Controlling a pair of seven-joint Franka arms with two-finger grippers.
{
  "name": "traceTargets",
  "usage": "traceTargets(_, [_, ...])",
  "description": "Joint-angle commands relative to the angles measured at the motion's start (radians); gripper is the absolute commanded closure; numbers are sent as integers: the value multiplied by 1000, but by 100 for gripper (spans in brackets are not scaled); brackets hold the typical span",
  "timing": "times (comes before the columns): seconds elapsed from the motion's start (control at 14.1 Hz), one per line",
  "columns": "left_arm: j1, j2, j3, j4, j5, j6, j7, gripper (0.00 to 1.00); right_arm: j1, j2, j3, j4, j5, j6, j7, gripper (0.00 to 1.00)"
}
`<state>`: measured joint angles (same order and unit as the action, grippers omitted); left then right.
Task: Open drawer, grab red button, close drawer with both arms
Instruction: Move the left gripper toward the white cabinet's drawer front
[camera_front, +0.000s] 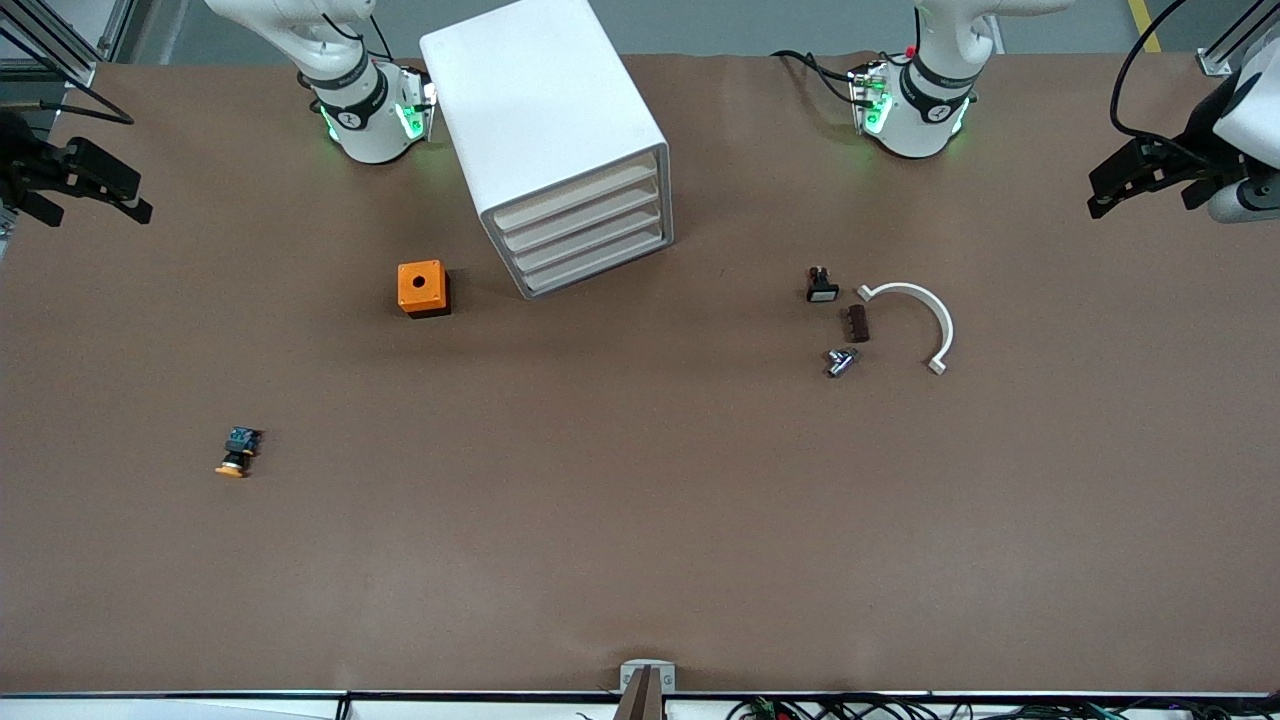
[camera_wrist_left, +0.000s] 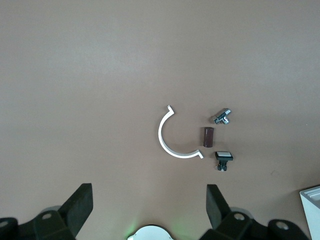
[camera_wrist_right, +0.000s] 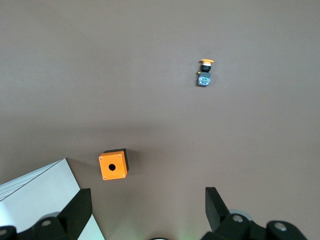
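Note:
The white cabinet (camera_front: 545, 120) stands between the two arm bases, and its four beige-fronted drawers (camera_front: 585, 230) are all shut. The red-capped button is not in view. My left gripper (camera_front: 1140, 180) hangs open and empty over the left arm's end of the table; in the left wrist view (camera_wrist_left: 149, 200) its fingers stand wide apart with the white arc and the small parts ahead of them. My right gripper (camera_front: 90, 190) hangs open and empty over the right arm's end; in the right wrist view (camera_wrist_right: 148, 200) it is above the cabinet's corner (camera_wrist_right: 35, 195) and the orange box (camera_wrist_right: 113, 165).
An orange box with a round hole (camera_front: 423, 288) sits beside the cabinet. An orange-yellow capped button (camera_front: 235, 455) lies nearer the camera. A black button with white face (camera_front: 821, 286), a brown block (camera_front: 857, 323), a metal part (camera_front: 840, 361) and a white arc (camera_front: 915, 320) lie toward the left arm's end.

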<state>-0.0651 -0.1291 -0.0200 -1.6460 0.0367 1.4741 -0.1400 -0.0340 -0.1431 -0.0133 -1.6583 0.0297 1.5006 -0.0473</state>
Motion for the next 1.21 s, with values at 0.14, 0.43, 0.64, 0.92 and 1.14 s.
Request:
traceTargets(0.14, [-2, 25, -2, 34, 5, -18, 10, 0, -3, 14, -7, 17, 9, -13, 15, 0])
traceTargets(0.43, [-1, 112, -2, 90, 8, -18, 11, 0, -4, 14, -8, 18, 9, -14, 12, 0])
traceTargets(0.64, [-18, 195, -14, 81, 6, -12, -9, 0, -6, 16, -10, 20, -2, -13, 10, 0])
traceTargets(0.92, [-39, 317, -38, 66, -8, 107, -163, 0, -7, 17, -10, 20, -4, -13, 12, 0])
traceTargets(1.14, [-114, 420, -48, 75, -64, 204, -498, 0, -9, 17, -11, 21, -4, -13, 14, 0])
